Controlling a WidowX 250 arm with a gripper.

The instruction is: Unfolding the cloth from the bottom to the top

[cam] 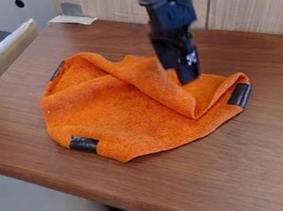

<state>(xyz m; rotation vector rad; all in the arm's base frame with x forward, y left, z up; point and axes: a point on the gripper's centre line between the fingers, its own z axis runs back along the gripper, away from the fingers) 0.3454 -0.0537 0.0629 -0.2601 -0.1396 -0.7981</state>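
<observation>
Cloth: rumpled on the counter, most of it left of the jaws and nearer me.
Long fold: slants from far left to near right, passing close by the jaws; probably what the next pull turns on.
Jaws: below the black arm, over the cloth's far part; clenched or released, I can't tell.
Black tape: right corner.

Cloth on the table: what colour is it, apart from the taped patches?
The cloth is orange, seen best in the camera view.
</observation>
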